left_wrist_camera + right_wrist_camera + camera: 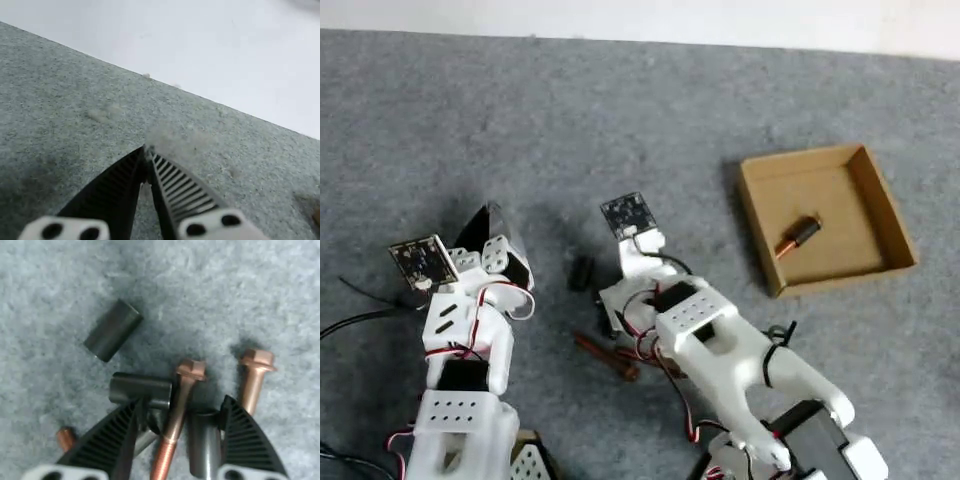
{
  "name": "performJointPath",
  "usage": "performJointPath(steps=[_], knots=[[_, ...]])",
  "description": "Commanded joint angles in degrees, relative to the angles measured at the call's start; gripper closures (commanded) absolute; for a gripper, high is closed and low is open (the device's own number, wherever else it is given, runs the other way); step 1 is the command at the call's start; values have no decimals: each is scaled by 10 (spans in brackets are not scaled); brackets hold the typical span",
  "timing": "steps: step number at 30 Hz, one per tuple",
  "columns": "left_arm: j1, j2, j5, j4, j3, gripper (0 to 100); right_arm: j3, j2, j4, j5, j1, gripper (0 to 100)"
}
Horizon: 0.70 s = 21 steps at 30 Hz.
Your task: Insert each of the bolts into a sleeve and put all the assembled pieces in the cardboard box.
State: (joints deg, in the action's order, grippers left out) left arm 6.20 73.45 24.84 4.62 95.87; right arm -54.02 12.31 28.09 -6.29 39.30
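The right gripper (182,401) hangs spread wide over the heap of parts, pinching nothing; a copper-coloured flanged metal bolt (181,405) lies between its fingers, and serves here as the landmark. Its long axis runs straight out from the gripper's palm, with the flanged head farthest out and the shank back toward the palm; the fingers would therefore close across the shank, which I judge a fair line for a pick. Just beside this bolt, parallel and also inside the spread, lies a dark cylindrical metal sleeve (204,445); a second dark sleeve (141,389) lies crosswise against the bolt's other flank, partly under one fingertip; closing now would likely catch more than the bolt. A second copper bolt (255,380) lies roughly parallel, just outside the far finger; a loose third sleeve (112,330) rests tilted beyond the bolt's head, apart from it.

The open brown cardboard box (895,215) sits well apart from the bolt, holding one assembled bolt-and-sleeve piece (798,236); the left gripper (146,151) is pressed together, empty, over the grey felt table cover (60,115), on the bolt's side away from the box; the right arm is plainly nearer.
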Motion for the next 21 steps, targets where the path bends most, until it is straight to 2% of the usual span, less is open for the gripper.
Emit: performJointPath(steps=[1,8,21], knots=[[-9,8,-4,12,-2,989,11,-23,7,-2,-31,793],[-9,8,-4,12,-3,989,15,-27,60,-2,-55,793],[-9,8,-4,12,-3,989,13,-31,60,-1,-63,793]])
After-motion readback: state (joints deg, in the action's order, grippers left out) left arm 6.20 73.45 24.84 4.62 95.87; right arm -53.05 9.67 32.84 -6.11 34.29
